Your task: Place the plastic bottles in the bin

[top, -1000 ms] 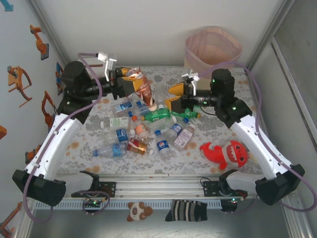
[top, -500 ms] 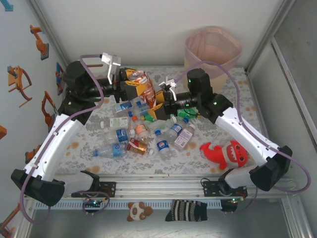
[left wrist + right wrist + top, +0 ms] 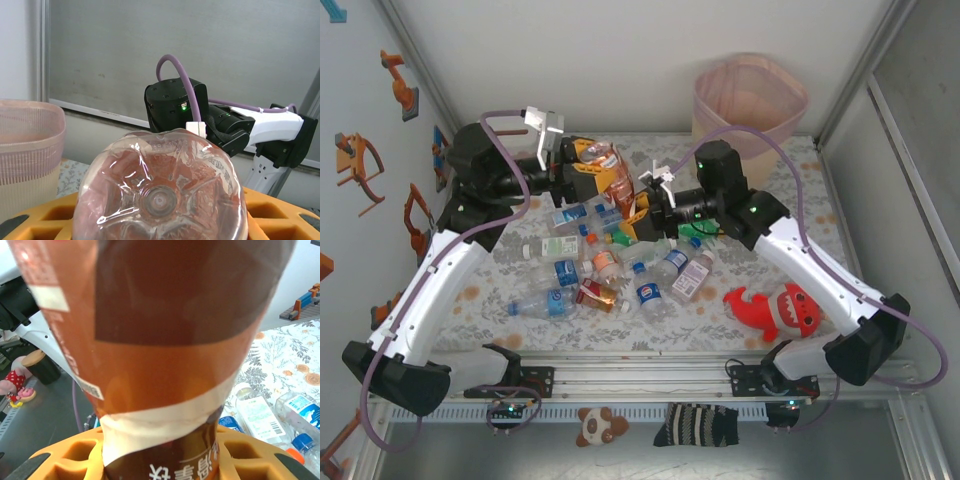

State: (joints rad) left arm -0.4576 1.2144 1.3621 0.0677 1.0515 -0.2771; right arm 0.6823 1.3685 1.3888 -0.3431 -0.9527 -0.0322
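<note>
A brown-labelled plastic bottle [image 3: 611, 176] hangs tilted above the table, held at both ends. My left gripper [image 3: 586, 168] is shut on its base end; the clear ribbed bottom [image 3: 160, 192] sits between the orange fingers [image 3: 45, 220]. My right gripper [image 3: 640, 213] is shut on the lower, narrow end, with the brown label [image 3: 165, 340] between its orange fingers [image 3: 240, 455]. Several more plastic bottles [image 3: 605, 262] lie in a heap on the patterned mat below. The bin [image 3: 750, 95], beige with a pink lining, stands at the far right, and its rim [image 3: 30, 117] is in the left wrist view.
A red plush shark [image 3: 775, 305] lies on the mat at the near right. Loose bottles [image 3: 262, 415] lie under the right wrist. Walls enclose the table on both sides. A small plush toy [image 3: 595, 424] and a striped sock [image 3: 698, 425] lie in front of the rail.
My right arm swung left from over the green bottle to the held bottle's lower end, and its jaws closed on it. The left gripper kept its hold, shifting slightly.
</note>
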